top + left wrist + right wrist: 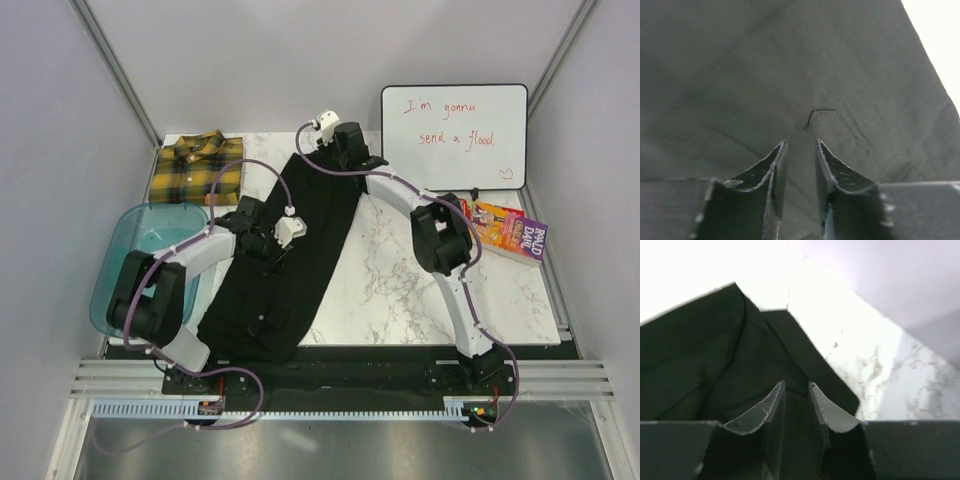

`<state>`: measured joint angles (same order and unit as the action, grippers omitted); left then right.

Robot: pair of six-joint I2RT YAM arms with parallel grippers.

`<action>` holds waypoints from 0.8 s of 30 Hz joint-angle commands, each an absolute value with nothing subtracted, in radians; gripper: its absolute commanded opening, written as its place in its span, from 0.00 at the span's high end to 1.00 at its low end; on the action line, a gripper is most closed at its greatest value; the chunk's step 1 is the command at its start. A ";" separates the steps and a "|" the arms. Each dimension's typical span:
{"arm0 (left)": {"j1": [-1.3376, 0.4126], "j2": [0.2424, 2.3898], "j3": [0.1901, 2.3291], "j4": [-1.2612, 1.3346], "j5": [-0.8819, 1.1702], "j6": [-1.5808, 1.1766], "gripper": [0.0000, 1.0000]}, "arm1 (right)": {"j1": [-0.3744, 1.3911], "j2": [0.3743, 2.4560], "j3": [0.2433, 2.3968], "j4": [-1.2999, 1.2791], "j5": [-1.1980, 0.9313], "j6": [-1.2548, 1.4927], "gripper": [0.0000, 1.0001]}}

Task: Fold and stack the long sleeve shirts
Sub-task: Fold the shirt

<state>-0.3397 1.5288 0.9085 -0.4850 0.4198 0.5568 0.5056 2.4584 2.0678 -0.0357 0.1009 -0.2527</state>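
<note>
Your black shirt lies as 1 long narrow strip just right of the blue tub, probably ready for cross folds. The plaid shirt sits folded just beyond the tub, likely as the stack's base. Your left gripper hangs low over the strip beside the tub. Your right gripper reaches the strip's end farthest from the tub. Both pairs of jaws stand narrowly parted, gripping nothing.

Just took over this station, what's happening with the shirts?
The black shirt lies in a long folded strip across the table. The left gripper is above its middle, the right gripper at its far end, both open and holding nothing. The plaid shirt sits folded at the far left corner.
</note>
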 commanded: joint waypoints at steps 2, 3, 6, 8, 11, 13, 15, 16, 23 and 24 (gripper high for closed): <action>-0.385 1.627 0.910 -0.494 0.373 0.601 0.70 | 0.494 2.205 1.964 0.015 0.071 -0.219 0.67; -0.399 1.640 0.913 -0.492 0.370 0.598 0.72 | 0.477 2.159 1.942 0.011 0.063 -0.180 0.68; -0.457 1.736 0.975 -0.500 0.347 0.528 0.76 | 0.419 2.079 1.868 -0.023 0.002 -0.100 0.68; -0.486 1.787 1.034 -0.514 0.383 0.442 0.80 | 0.391 2.054 1.862 -0.067 -0.052 -0.046 0.68; -0.526 1.885 1.170 -0.511 0.448 0.307 0.82 | 0.338 2.013 1.833 -0.126 -0.110 -0.038 0.67; -0.546 1.968 1.288 -0.511 0.456 0.237 0.83 | 0.328 2.002 1.833 -0.181 -0.145 -0.078 0.67; -0.546 2.044 1.403 -0.537 0.454 0.203 0.84 | 0.316 1.999 1.836 -0.242 -0.181 -0.100 0.67; -0.540 2.065 1.434 -0.549 0.446 0.186 0.85 | 0.311 1.997 1.833 -0.262 -0.202 -0.106 0.67; -0.417 1.922 1.388 -0.535 0.763 0.187 0.64 | 0.310 1.991 1.779 -0.455 -0.483 -0.164 0.64; -0.414 1.886 1.337 -0.526 0.793 0.193 0.62 | 0.311 1.990 1.769 -0.510 -0.533 -0.195 0.64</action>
